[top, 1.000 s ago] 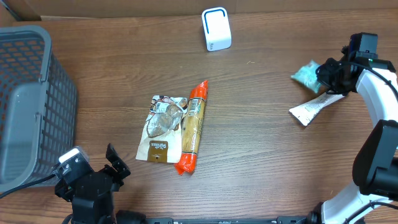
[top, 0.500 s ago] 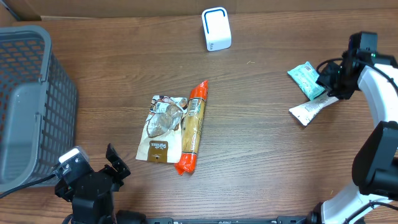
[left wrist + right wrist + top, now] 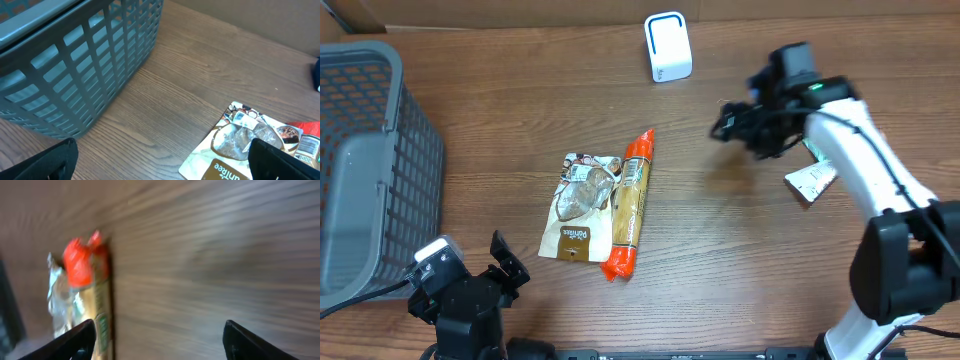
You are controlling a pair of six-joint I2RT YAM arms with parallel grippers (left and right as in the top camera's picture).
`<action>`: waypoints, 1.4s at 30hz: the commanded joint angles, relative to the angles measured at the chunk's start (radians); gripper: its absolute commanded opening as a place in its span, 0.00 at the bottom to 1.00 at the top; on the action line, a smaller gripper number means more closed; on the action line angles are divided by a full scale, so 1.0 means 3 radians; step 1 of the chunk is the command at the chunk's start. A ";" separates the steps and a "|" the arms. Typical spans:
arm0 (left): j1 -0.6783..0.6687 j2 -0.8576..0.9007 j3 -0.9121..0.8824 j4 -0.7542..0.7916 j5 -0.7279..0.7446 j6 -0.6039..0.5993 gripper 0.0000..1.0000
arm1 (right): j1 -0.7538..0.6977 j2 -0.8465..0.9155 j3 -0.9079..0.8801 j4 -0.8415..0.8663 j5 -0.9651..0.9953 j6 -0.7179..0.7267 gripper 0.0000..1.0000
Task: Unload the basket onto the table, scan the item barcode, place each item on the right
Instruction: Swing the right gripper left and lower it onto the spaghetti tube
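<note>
The white scanner (image 3: 667, 47) with blue trim stands at the back of the table. A long packet with orange ends (image 3: 628, 205) lies mid-table beside a white and brown pouch (image 3: 580, 207). My right gripper (image 3: 728, 128) hovers open and empty over bare wood, to the right of the long packet and in front of the scanner. The blurred right wrist view shows that packet (image 3: 90, 295) at the left, outside my right gripper (image 3: 159, 340). My left gripper (image 3: 505, 262) rests open at the front left. Its wrist view shows the left gripper (image 3: 162, 160) empty, with the pouch (image 3: 240, 150) by its right finger.
A grey mesh basket (image 3: 370, 170) fills the left side, close to my left gripper, and shows as the basket (image 3: 75, 60) in the left wrist view. A white packet (image 3: 810, 182) lies on the right, partly under my right arm.
My right gripper opened, left the teal packet at the right side, and swung left toward the table's middle. The left arm has not moved.
</note>
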 commanded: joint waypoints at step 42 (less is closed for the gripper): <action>-0.0014 -0.0009 -0.0006 0.0000 -0.0056 -0.0046 1.00 | 0.1982 0.0000 -0.1600 0.2607 0.0877 0.1769 0.62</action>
